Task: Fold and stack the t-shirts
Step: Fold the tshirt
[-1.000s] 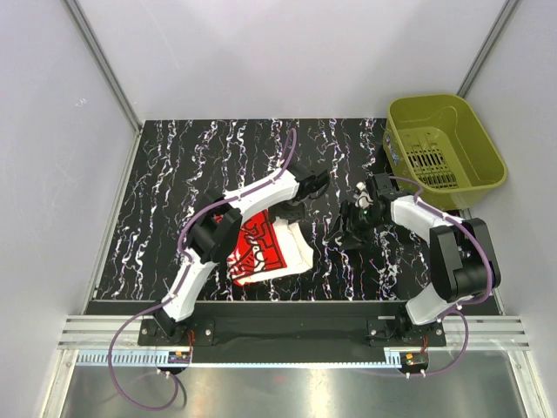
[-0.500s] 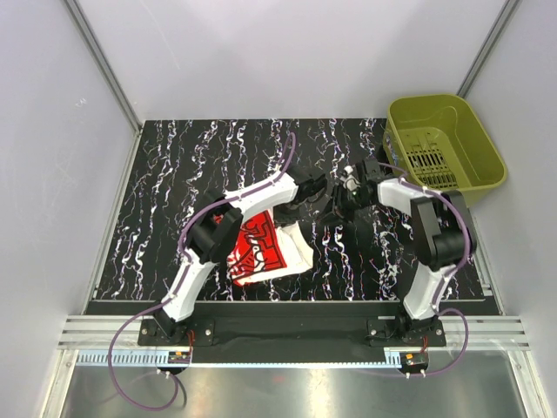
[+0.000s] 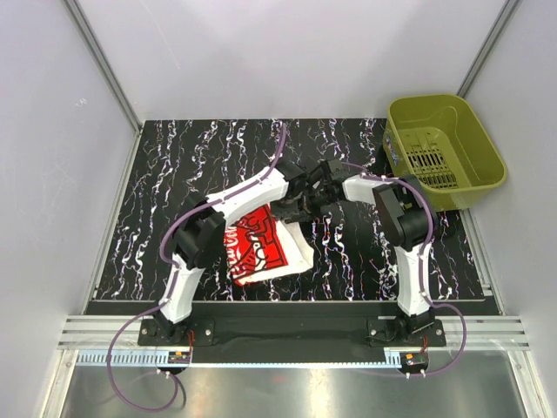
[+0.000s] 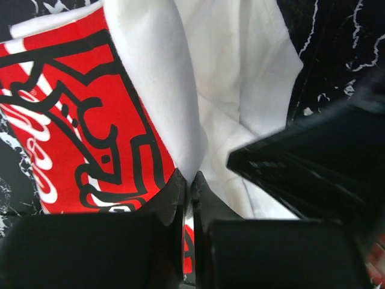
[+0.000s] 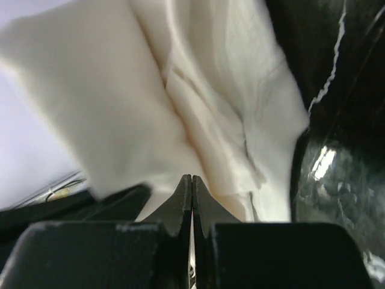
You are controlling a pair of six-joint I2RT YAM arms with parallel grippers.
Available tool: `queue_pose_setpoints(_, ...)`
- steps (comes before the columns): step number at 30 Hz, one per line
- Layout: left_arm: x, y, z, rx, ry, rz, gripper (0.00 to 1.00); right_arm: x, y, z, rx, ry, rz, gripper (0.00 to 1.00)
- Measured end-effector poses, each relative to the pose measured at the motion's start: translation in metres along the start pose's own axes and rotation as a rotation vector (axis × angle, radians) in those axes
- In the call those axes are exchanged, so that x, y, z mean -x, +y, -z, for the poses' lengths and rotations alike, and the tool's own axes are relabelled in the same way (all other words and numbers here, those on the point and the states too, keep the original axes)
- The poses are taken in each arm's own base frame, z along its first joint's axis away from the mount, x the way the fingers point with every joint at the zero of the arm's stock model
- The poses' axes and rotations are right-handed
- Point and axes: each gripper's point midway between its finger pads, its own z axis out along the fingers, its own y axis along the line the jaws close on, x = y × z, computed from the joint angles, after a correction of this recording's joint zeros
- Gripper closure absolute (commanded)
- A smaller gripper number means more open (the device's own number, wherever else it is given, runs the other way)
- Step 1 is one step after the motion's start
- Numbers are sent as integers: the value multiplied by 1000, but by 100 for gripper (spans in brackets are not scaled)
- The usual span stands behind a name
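A: How do the pincers stand?

B: The left gripper (image 4: 187, 178) is pinched shut, with a fold of the t-shirt (image 4: 156, 90) caught between its tips. The right gripper (image 5: 191, 179) is closed tight too, biting into the plain white side of the cloth.

A: Where do they meet?

B: Just beside each other, at the t-shirt's far right corner.

A: And the rest of it?

B: Folded on the table (image 3: 174, 174), near the front middle, red print facing up, partly under the left arm (image 3: 252, 193). A green basket (image 3: 446, 148) sits at the far right, well apart.
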Motion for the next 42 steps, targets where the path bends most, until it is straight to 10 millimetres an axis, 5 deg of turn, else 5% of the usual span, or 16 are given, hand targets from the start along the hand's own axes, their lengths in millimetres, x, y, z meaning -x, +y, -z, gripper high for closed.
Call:
queue_pose_setpoints(11, 3, -3, 14, -55, -6, -3, 100, 0, -30, -26, -47, 12, -4, 100)
queue_pose_setpoints(32, 8, -37, 29, -177, -4, 7, 100, 0, -31, -27, -50, 7, 2, 100)
queue_pose_setpoints(42, 4, -48, 14, -186, 19, -11, 100, 0, -31, -27, -48, 6, 4, 100)
